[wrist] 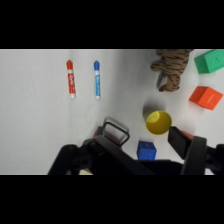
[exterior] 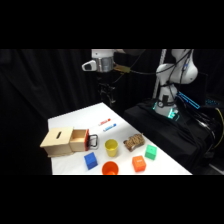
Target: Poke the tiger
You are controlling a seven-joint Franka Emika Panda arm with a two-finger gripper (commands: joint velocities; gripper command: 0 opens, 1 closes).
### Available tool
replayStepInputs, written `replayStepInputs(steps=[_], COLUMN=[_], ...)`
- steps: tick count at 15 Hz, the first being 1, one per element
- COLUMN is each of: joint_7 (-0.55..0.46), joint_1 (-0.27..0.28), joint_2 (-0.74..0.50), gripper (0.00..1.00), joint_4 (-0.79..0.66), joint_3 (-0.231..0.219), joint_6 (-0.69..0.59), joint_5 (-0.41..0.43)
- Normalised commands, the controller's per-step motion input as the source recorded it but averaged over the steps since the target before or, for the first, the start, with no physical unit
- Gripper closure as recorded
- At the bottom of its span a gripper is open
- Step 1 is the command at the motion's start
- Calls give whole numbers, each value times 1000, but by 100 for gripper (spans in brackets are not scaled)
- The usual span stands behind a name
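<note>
Tiger (exterior: 133,143) lies on the white desk (exterior: 75,119) in the side view, at about three o'clock from the yellow cup (exterior: 111,147), near the desk's right edge. Up high hangs the gripper (exterior: 106,97), well above the desk's far end, well apart from the toy. From here I cannot tell how the jaws stand. The wrist view settles it: two dark fingers (wrist: 182,142) rise from the bottom, jaws apart, nothing between them. That view also shows the tiger's stripes (wrist: 170,67) at one o'clock, cut by the top edge. Red marker (wrist: 71,78) and blue marker (wrist: 97,79) lie side by side at eleven o'clock. The side view shows the tan wooden box (exterior: 62,142) at nine o'clock. Green block (exterior: 150,152), orange block (exterior: 138,163) and blue block (exterior: 90,160) ring the cup.
</note>
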Motion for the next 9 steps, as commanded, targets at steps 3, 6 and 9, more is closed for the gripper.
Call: replayStepInputs(steps=[3, 6, 9], joint_7=[48, 121, 133], joint_1=[9, 67, 85], joint_2=[-9, -88, -136], gripper=[0, 0, 0], joint_4=[-26, -139, -205], joint_3=[42, 92, 95], joint_6=[14, 75, 134], joint_5=[-12, -10, 22])
